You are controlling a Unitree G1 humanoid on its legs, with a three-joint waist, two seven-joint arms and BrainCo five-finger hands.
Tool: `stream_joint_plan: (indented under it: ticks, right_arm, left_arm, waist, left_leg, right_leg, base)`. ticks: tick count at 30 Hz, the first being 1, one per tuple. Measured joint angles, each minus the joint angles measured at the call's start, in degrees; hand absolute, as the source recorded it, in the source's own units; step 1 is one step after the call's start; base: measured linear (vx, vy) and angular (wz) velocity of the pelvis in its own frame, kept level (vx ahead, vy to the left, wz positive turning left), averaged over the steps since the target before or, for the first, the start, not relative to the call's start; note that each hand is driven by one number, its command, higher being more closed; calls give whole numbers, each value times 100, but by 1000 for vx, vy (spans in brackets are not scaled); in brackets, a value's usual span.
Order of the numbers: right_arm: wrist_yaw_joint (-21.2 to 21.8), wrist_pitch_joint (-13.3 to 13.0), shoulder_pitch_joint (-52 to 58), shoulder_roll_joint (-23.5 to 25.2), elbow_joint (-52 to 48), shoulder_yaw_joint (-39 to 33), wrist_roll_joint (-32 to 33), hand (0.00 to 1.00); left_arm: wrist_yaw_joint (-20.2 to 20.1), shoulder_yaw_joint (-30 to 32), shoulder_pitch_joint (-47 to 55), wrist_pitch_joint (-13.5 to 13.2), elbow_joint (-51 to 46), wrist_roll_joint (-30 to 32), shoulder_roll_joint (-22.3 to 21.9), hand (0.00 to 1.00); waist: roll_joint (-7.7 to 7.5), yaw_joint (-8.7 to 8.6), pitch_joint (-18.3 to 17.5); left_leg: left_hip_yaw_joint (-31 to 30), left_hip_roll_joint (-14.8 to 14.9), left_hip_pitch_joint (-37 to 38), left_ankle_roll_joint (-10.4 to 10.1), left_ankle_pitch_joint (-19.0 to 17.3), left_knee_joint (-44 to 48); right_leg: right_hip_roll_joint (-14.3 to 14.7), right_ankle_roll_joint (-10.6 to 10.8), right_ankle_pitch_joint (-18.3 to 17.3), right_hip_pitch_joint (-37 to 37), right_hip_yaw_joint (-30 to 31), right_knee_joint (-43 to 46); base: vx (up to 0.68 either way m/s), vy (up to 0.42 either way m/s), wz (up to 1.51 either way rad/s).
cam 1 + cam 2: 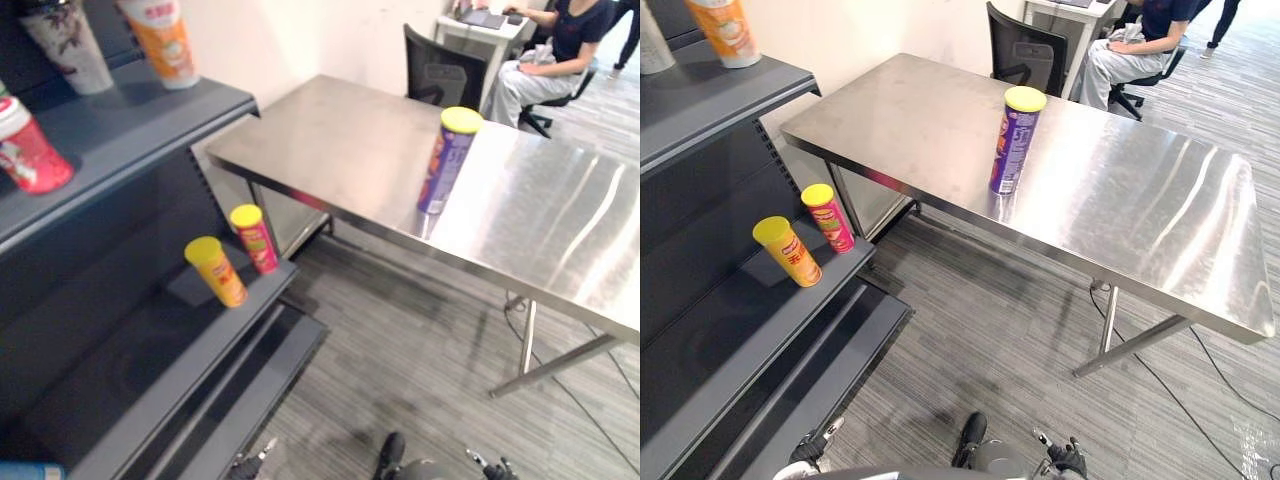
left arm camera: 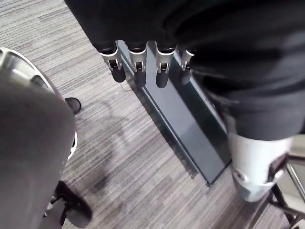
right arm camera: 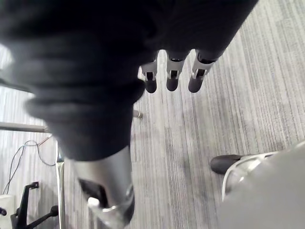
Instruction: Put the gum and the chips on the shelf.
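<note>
A tall purple chips can (image 1: pixel 1013 140) with a yellow lid stands upright on a bare steel table (image 1: pixel 1140 210), upper centre of the right eye view, a little back from the table's near edge. Nothing touches it. I cannot pick out any gum for certain.

A dark shelf unit (image 1: pixel 130 350) fills the left side of the left eye view. Its lower board holds two small yellow-lidded cans, an orange one (image 1: pixel 216 270) and a red one (image 1: pixel 254 238), just beside each other. The upper board carries cups (image 1: pixel 160 40) in the upper left corner. A person (image 1: pixel 560 50) sits at a desk in the upper right, behind a black chair (image 1: pixel 440 70).

The left hand (image 2: pixel 138 71) hangs over grey carpet with relaxed, straight fingers and holds nothing. The right hand (image 3: pixel 172 80) hangs the same way, also empty. Both are well apart from the can.

Likely risks: the can is tall and narrow, so a touch high on its side could tip it, and it could then roll on the smooth steel and drop off the edge. A loose hold on its slick wall may let it slip. On the shelf, a careless placing could knock over the two small cans, and the board above may leave little headroom. The gum may be mistaken for one of those cans.
</note>
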Motion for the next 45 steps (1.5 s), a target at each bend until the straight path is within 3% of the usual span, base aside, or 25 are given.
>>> stream_joint_plan:
  ticks: [4, 7, 10, 13, 14, 16, 18, 20, 24, 28, 30, 31, 32, 35, 39, 45]
  right_arm:
    - [-25, 0, 34, 8, 9, -221, -3, 0]
    - [11, -34, 32, 13, 5, -264, 3, 0]
    - [117, -56, 31, 25, -37, -258, 37, 0]
    - [107, -63, 72, 60, -208, -233, 57, 0]
    - [91, -76, 88, 92, -436, -175, 86, 0]
    - [91, -135, -1, 84, -615, -135, 85, 0]
    - [91, -149, -117, 80, -672, -21, 76, 0]
    - [92, -149, -139, 79, -671, 54, 81, 0]
    - [105, -142, -257, 88, -654, 336, 98, 0]
    - [106, -149, -213, 83, -648, 434, 97, 0]
    - [106, -179, -113, 69, -645, 431, 96, 0]
    - [105, -196, -93, 77, -591, 426, 96, 0]
    - [107, -220, -67, 111, -478, 424, 96, 0]
    - [107, -278, 42, 235, -431, 422, 109, 0]
    - [100, -307, 35, 274, -282, 422, 198, 0]
    - [-232, -327, 29, 240, -67, 260, 313, 0]
  left_arm:
    - [-19, -62, -67, 17, 40, 41, -120, 0]
    - [-29, -50, -141, 30, 97, 121, -136, 0]
    - [-36, 86, -168, 28, 86, 101, -191, 0]
    - [-169, 364, -148, -25, -84, -76, -248, 0]
    - [-219, 602, -37, -162, -215, -131, -292, 0]
    - [-204, 757, 81, -272, -377, -284, -386, 0]
    - [-202, 753, 204, -392, -533, -579, -437, 0]
    - [-214, 754, 235, -465, -678, -749, -461, 0]
    - [-210, 764, 298, -605, -797, -754, -491, 0]
    - [-153, 759, 302, -594, -719, -742, -553, 0]
    - [-136, 761, 300, -593, -678, -730, -595, 0]
    - [-139, 777, 284, -594, -626, -678, -583, 0]
    - [-136, 797, 278, -594, -555, -643, -509, 0]
    - [-138, 798, 275, -564, -493, -465, -418, 0]
    - [-132, 745, 273, -459, -343, -251, -403, 0]
    - [-112, 731, 279, -386, -231, -234, -461, 0]
  waist:
    - [103, -143, 61]
    - [133, -187, 120]
    - [70, -289, 202]
    - [43, -270, 205]
    - [-57, -250, 239]
    - [-17, -210, 232]
    - [11, -167, 244]
    - [-3, -16, 238]
    - [1, 103, 226]
    - [80, 183, 76]
    - [135, 195, -6]
    - [174, 202, -88]
    - [27, 192, -213]
    - [-124, 198, -377]
    - [-111, 195, -565]
    - [-2, 193, -712]
  left_leg:
    - [14, 1, 3, 26, 52, 38]
    - [17, -73, 2, 16, 107, 144]
    - [-20, -136, -6, 63, 142, 518]
    - [-519, 169, -320, 283, 278, 1476]
    - [-1198, 337, -651, 600, 428, 2205]
    - [-1912, 304, -879, 447, 173, 2510]
    - [-2739, 117, -1079, 355, -138, 2471]
    - [-3159, -10, -1363, 356, -165, 2308]
    - [-3871, -109, -1869, 359, -159, 1762]
    - [-4069, -256, -1867, 375, -78, 1275]
    - [-4060, -355, -1759, 385, 170, 863]
    - [-4008, -427, -1618, 188, 207, 694]
    - [-3889, -573, -1585, 219, 212, 635]
    - [-3785, -789, -1469, 279, 178, 536]
    - [-3717, -923, -1231, 280, 177, 339]
    - [-3723, -936, -1162, 360, 229, 30]
  right_leg:
    - [-133, -259, -189, -290, 62, 620]
    - [-470, -275, -679, -762, 153, 1626]
    - [-870, -214, -1292, -1033, 248, 2533]
    - [-917, -274, -1504, -1060, 380, 2669]
    - [-773, -302, -1532, -1047, 649, 2653]
    - [-524, -282, -1522, -1042, 1016, 2555]
    - [-95, -269, -1510, -798, 1489, 2209]
    - [115, -270, -1511, -632, 1742, 2007]
    - [315, -207, -1474, -542, 2183, 1929]
    - [294, -99, -1413, -485, 2560, 1964]
    - [281, -9, -1477, -502, 2728, 2127]
    - [220, 81, -1562, -543, 2830, 2280]
    - [47, 131, -1589, -553, 2833, 2263]
    - [-184, 282, -1493, -295, 2793, 1878]
    - [-279, 422, -1326, 29, 2782, 1449]
    - [-208, 403, -992, 151, 2758, 938]
  base:
    - [-5, 98, -8]
    - [19, 61, -10]
    - [31, -45, 7]
    - [50, -152, -21]
    - [92, -202, -67]
    - [78, -138, -114]
    - [97, -106, -126]
    - [68, -50, -91]
    - [135, 30, -91]
    - [162, 148, -78]
    - [270, 278, -55]
    - [270, 358, -28]
    - [210, 310, -18]
    - [192, 269, 5]
    - [107, 120, -5]
    - [14, 28, -6]
